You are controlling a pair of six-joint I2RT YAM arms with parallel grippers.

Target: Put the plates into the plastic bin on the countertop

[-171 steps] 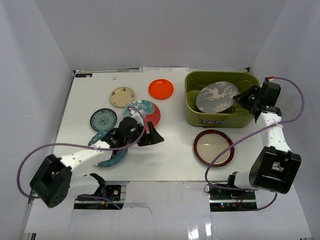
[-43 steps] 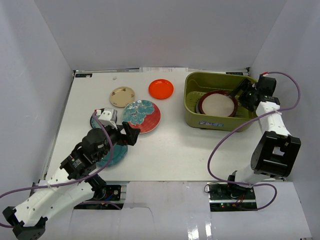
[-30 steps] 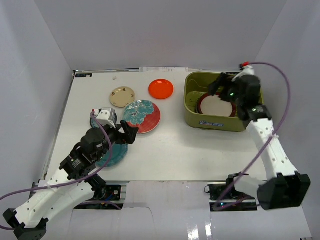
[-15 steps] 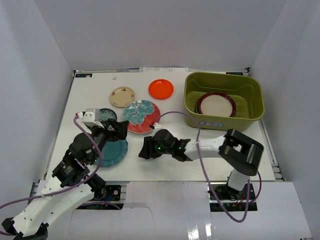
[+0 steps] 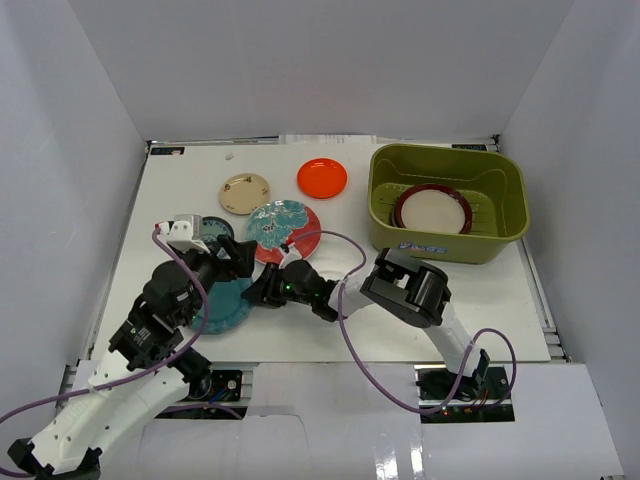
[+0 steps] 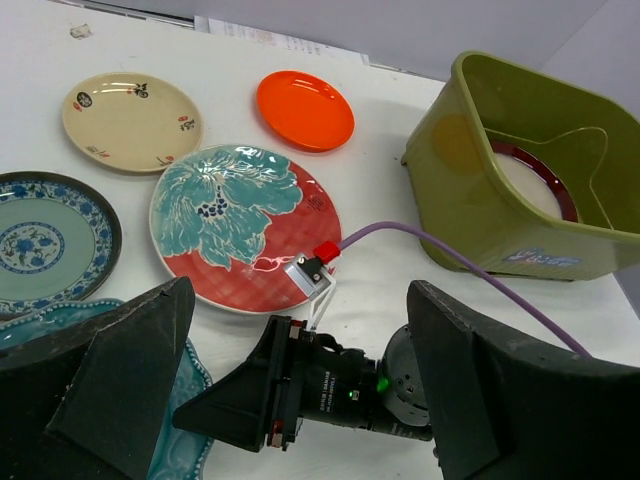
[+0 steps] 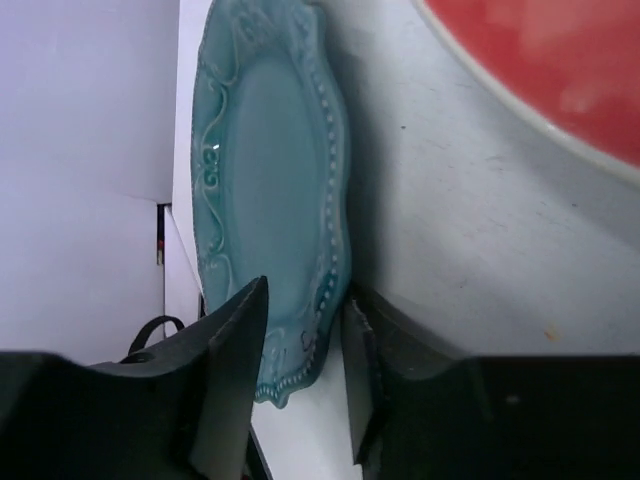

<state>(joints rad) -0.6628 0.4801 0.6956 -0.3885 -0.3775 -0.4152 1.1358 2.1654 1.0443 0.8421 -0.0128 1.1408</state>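
The plain teal plate point(image 5: 222, 306) lies flat at the front left. My right gripper point(image 5: 258, 292) reaches across to it, one finger over and one under its right rim point(image 7: 318, 330), closing on it point(image 7: 306, 292). My left gripper point(image 5: 238, 258) hovers high above, open and empty point(image 6: 300, 295). The olive-green plastic bin point(image 5: 388, 215) stands at the back right with the red-rimmed cream plate point(image 5: 432, 211) in it; the grey deer plate is hidden. The floral plate point(image 5: 288, 228), tan plate point(image 5: 245, 192), orange plate point(image 5: 322, 177) and small teal patterned plate point(image 5: 212, 229) lie on the white countertop point(image 5: 340, 320).
The right arm's purple cable point(image 5: 345, 250) loops over the countertop between the floral plate and the bin. White walls enclose the countertop on three sides. The left arm's body point(image 5: 160, 310) covers part of the plain teal plate.
My right arm left the bin, swung across the countertop and slid left onto the plain teal plate's rim. My left arm drew back and stays above that plate.
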